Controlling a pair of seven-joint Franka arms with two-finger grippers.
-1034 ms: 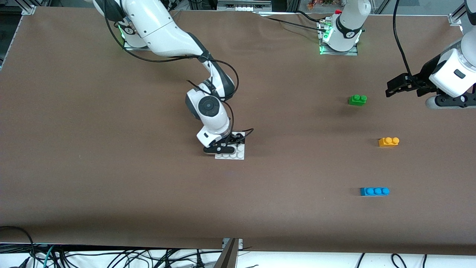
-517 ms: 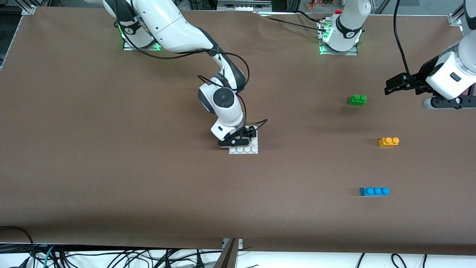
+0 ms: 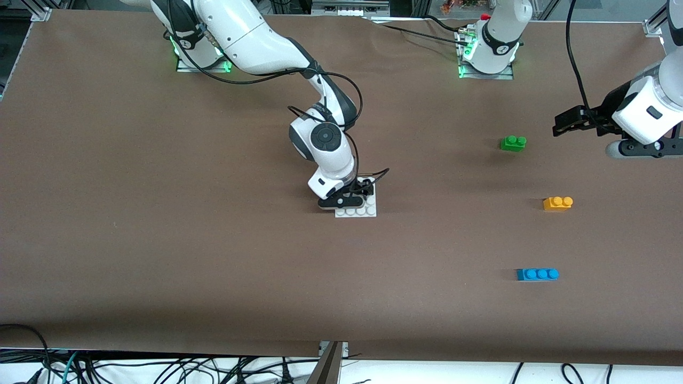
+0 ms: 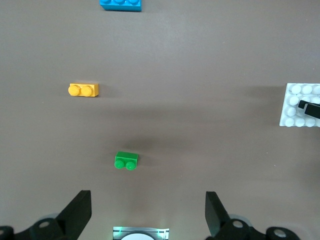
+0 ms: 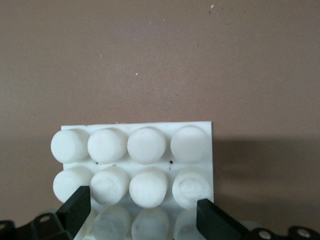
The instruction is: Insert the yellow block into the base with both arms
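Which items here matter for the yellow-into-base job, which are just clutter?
Job:
- yellow block, untouched on the table
- base, right gripper on it
- left gripper, open, above the table near the green brick

Clutter:
- green brick
- blue brick

left gripper (image 4: 145, 212) jaws wide apart above bare table. green brick (image 4: 126, 160) nearest it. yellow block (image 4: 83, 90), blue brick (image 4: 120, 4), base (image 4: 295, 105) lie apart.

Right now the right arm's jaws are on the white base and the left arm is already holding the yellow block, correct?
Not quite. The left gripper is open and empty above the table, while the yellow block lies untouched on it, as the front view shows. The right gripper is indeed on the base.
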